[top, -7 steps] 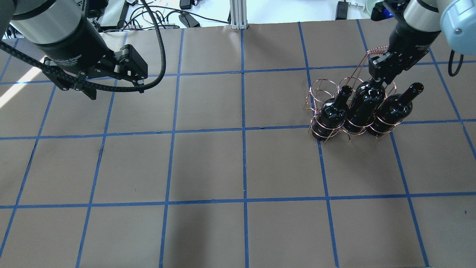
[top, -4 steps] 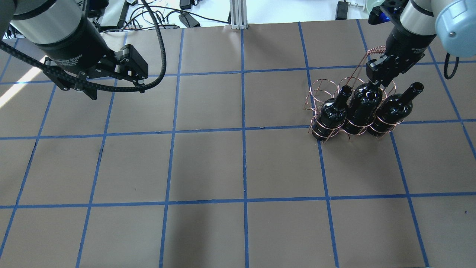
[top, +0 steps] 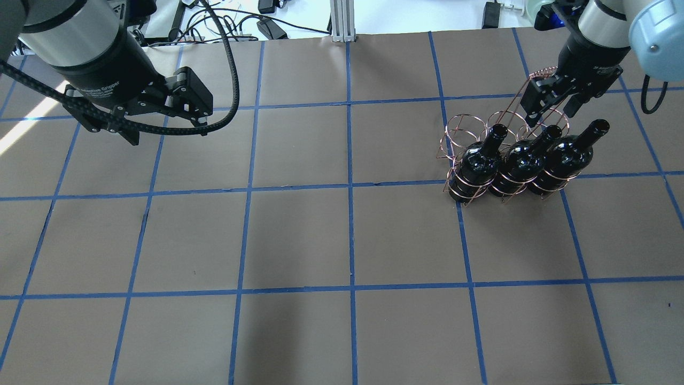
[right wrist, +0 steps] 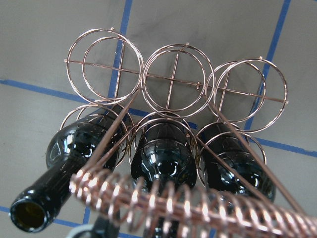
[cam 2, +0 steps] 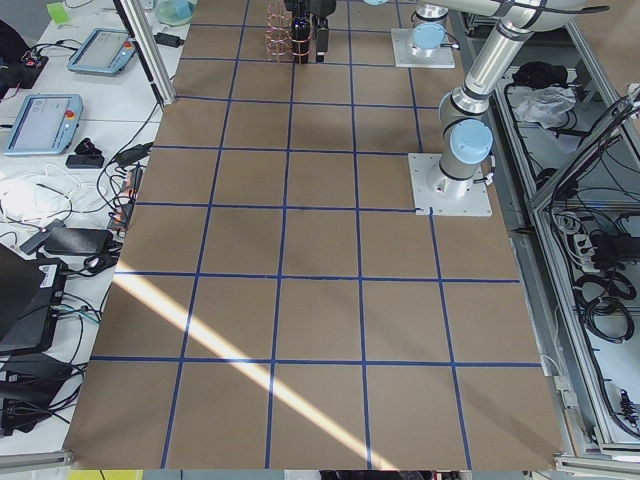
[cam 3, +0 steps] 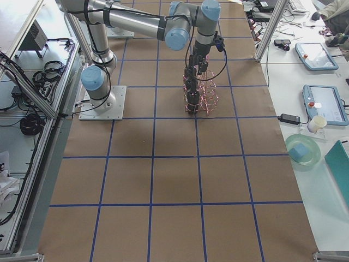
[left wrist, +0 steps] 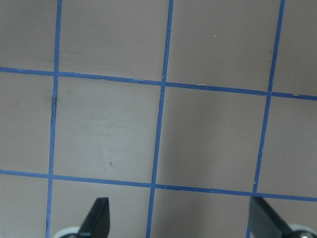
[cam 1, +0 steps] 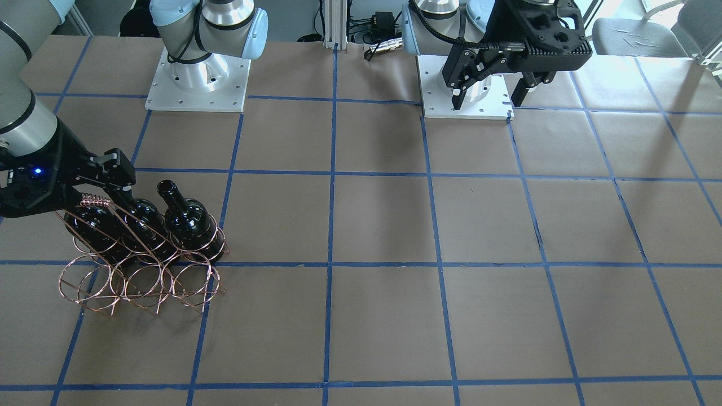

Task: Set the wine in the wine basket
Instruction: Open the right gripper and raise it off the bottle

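Three near-black wine bottles stand in the robot-side row of the copper wire basket (top: pixel 459 128). The middle bottle (top: pixel 521 160) stands free between the left bottle (top: pixel 478 163) and the right bottle (top: pixel 569 155). My right gripper (top: pixel 549 111) is open just above the middle bottle's neck, beside the coiled handle (cam 1: pixel 95 200), and holds nothing. The right wrist view looks down on the three bottles, the middle one (right wrist: pixel 166 158) among them, and on three empty rings (right wrist: pixel 173 82). My left gripper (top: pixel 187 101) is open and empty over the far left of the table; its fingers (left wrist: pixel 99 218) show above bare paper.
The table (top: pixel 347 240) is brown paper with a blue tape grid. The arm bases (cam 1: pixel 197 84) stand at the robot's edge. Cables and a metal post (top: pixel 342 21) lie beyond the far edge. The basket also shows in the exterior right view (cam 3: pixel 199 93).
My right gripper has opened and let go of the middle bottle's neck. The bottle has dropped lower into its ring. The left arm has barely moved.
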